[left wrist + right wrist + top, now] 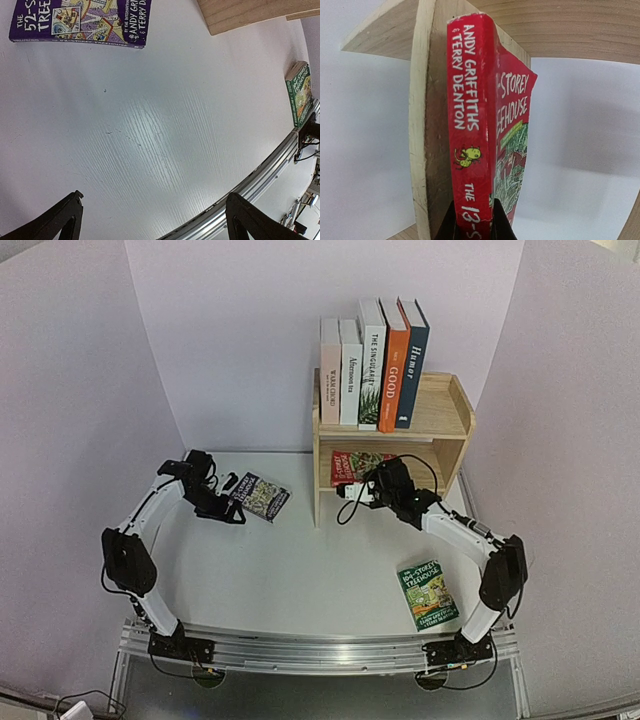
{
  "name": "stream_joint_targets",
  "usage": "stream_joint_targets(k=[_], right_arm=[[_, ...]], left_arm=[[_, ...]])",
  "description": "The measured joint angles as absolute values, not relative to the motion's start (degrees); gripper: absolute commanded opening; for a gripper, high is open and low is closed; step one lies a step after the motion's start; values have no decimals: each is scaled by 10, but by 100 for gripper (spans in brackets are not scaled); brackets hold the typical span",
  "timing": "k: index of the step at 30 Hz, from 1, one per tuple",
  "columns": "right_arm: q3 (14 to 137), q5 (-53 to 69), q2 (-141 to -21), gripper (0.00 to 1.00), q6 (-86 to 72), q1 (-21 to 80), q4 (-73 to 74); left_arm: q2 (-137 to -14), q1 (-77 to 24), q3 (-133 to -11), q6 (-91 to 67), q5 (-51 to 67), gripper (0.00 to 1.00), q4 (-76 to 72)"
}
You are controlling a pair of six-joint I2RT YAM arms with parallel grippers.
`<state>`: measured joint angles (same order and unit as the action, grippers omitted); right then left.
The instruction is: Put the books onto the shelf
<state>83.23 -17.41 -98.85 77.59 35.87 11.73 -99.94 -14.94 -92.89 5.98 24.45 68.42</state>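
Note:
Several books stand upright in a row on top of the light wooden shelf. My right gripper is shut on the spine of a red book, holding it flat on the shelf's lower board. From above, that red book sits inside the lower tier with the right gripper at its front. My left gripper is open, just left of a purple book lying flat. In the left wrist view the purple book lies beyond the left gripper. A green book lies flat.
The green book rests close to the table's near metal rail, beside the right arm's base. White walls close in the table at the back and both sides. A black cable hangs from the right wrist by the shelf's left panel.

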Motion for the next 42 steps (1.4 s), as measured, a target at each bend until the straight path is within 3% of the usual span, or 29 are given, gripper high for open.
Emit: stream_joint_targets(k=[3, 10, 14, 17, 30, 42], right_arm=[[836, -164, -1001, 24, 778, 353, 108], [855, -160, -1021, 44, 771, 350, 100], [858, -160, -1019, 67, 763, 351, 96], [861, -161, -1011, 78, 753, 352, 101], [861, -173, -985, 83, 733, 355, 171], [861, -188, -961, 80, 734, 344, 193]], left_arm=[[-1009, -149, -929, 60, 239, 100, 684], [-1012, -149, -929, 60, 227, 100, 684], [-1012, -149, -929, 60, 222, 100, 684], [-1013, -149, -929, 60, 223, 100, 684], [-1014, -149, -929, 62, 223, 100, 685], [-1045, -142, -930, 81, 202, 98, 684]])
